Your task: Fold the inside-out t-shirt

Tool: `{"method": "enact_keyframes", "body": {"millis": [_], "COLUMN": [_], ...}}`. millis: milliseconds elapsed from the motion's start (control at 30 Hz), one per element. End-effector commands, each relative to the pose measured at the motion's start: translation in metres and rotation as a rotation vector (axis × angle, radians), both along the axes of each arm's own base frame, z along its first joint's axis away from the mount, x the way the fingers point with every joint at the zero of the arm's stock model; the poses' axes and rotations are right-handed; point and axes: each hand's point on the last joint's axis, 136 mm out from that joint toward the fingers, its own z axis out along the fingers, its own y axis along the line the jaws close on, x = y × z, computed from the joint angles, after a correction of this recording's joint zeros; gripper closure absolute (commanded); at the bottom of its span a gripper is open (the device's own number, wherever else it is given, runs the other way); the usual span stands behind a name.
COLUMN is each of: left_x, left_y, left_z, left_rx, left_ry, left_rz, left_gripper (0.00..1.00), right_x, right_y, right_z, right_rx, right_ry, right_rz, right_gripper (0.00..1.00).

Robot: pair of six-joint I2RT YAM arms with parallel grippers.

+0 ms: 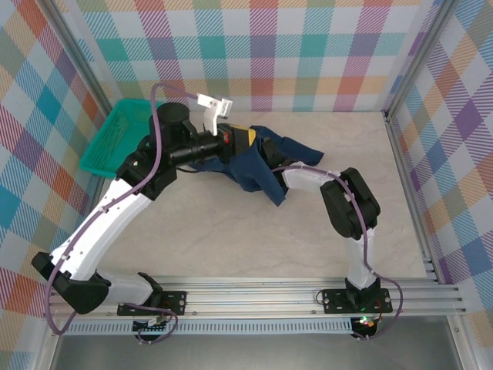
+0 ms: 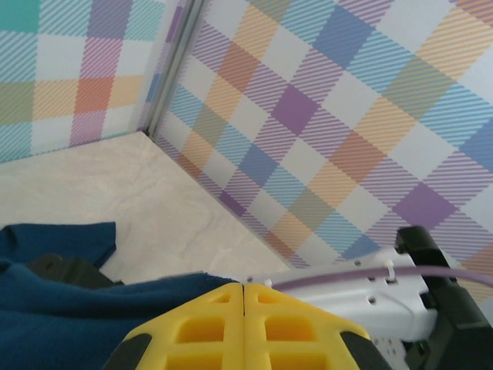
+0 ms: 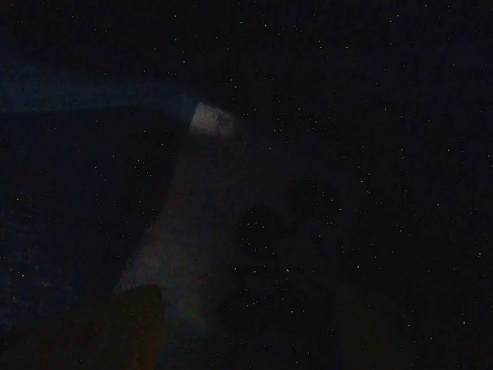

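**Shirt heaped between both arms**

Top view: your plain navy soft-cloth t-shirt [image 1: 258, 173] lies far-centre on the worktop [image 1: 231, 239], long axis left-right, with the left pincer [image 1: 246, 137] at the middle of its far side and the right arm [image 1: 308, 179] under its right.
Left wrist: the left pincer [image 2: 243, 289] is pressed shut, shirt [image 2: 54, 324] just beside.
Right wrist: dark under cloth; you cannot tell the right pincer's opening.

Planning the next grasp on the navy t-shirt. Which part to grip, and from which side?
Probably the loose flap of the t-shirt that tapers to a point nearest the arm bases. Come from the near side, low over the bare table. That tip looks free, while the rest is bunched around the left hand and draped on the right arm.
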Motion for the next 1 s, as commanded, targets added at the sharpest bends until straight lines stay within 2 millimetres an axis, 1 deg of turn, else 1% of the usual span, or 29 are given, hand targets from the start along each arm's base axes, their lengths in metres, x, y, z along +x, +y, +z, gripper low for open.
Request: {"method": "enact_keyframes", "body": {"millis": [0, 167, 267, 333, 533, 567, 667, 833, 967], "left_x": [0.006, 0.015, 0.013, 0.008, -0.023, -0.029, -0.04, -0.05, -0.055], "left_y": [-0.003, -0.012, -0.013, -0.014, -0.009, -0.007, 0.001, 0.015, 0.027], "left_z": [0.026, 0.018, 0.021, 0.026, 0.051, 0.061, 0.077, 0.094, 0.096], "left_rx": [-0.018, -0.005, -0.008, -0.019, -0.104, -0.131, -0.158, -0.166, -0.141], "left_ry": [-0.088, -0.067, -0.071, -0.077, -0.108, -0.135, -0.172, -0.224, -0.251], "left_rz": [0.02, 0.008, 0.0, -0.025, -0.118, -0.131, -0.133, -0.105, -0.065], "left_gripper": [1.0, 1.0, 1.0, 1.0, 1.0, 1.0, 1.0, 1.0, 1.0], "right_x": [-0.016, -0.027, -0.023, -0.017, 0.012, 0.015, 0.022, 0.029, 0.029], "right_y": [0.011, 0.03, 0.037, 0.04, 0.029, 0.028, 0.025, 0.017, 0.009], "right_z": [-0.008, -0.015, -0.018, -0.019, -0.022, -0.023, -0.026, -0.031, -0.038], "right_rx": [-0.095, -0.14, -0.151, -0.174, -0.269, -0.279, -0.293, -0.303, -0.305], "right_ry": [0.017, 0.028, 0.039, 0.043, 0.035, 0.035, 0.054, 0.08, 0.111], "right_rz": [0.082, 0.152, 0.173, 0.169, 0.087, 0.08, 0.061, 0.033, 0.023], "right_gripper": [0.35, 0.29, 0.26, 0.25, 0.22, 0.22, 0.21, 0.17, 0.15]}}
